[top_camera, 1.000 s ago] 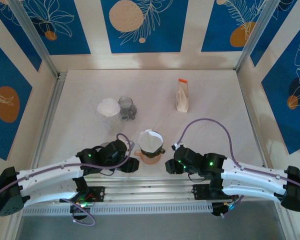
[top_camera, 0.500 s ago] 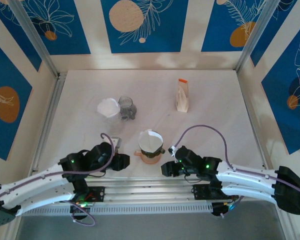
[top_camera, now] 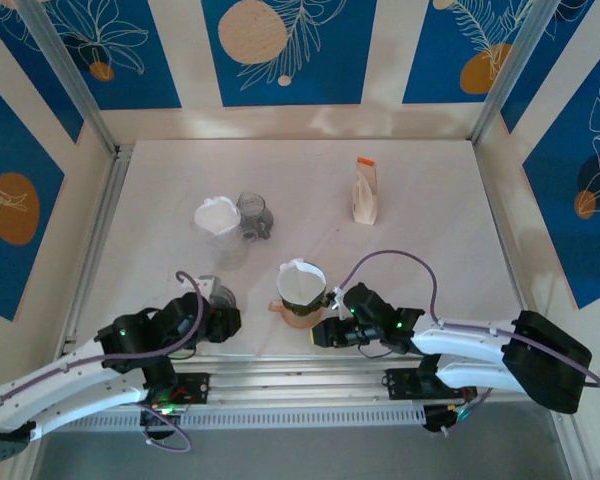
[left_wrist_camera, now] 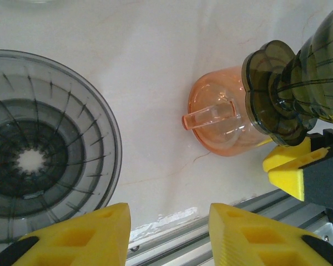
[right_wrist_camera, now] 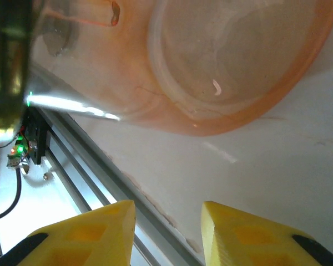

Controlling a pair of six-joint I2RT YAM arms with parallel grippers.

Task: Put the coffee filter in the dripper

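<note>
A white coffee filter (top_camera: 302, 277) sits in a brown-tinted dripper (top_camera: 300, 293) that stands on an orange cup (top_camera: 298, 316) near the table's front edge. In the left wrist view the ribbed dripper (left_wrist_camera: 311, 77) rises from that orange cup (left_wrist_camera: 222, 124). Further back, a second white filter (top_camera: 217, 215) lies beside a grey cup (top_camera: 255, 216). My left gripper (top_camera: 230, 322) (left_wrist_camera: 169, 221) is open and empty, left of the cup. The right gripper (top_camera: 318, 333) (right_wrist_camera: 167, 219) is open and empty, just right of the cup (right_wrist_camera: 238, 66).
A grey ribbed dripper (left_wrist_camera: 39, 160) (top_camera: 213, 292) rests on the table just left of my left fingers. A white pouch with an orange top (top_camera: 365, 190) stands at the back right. The aluminium rail (left_wrist_camera: 222, 233) (right_wrist_camera: 100, 183) runs along the near edge.
Both pairs of jaws have narrowed. The left gripper slid left, uncovering the grey ribbed dripper; the right gripper moved left toward the orange cup.
</note>
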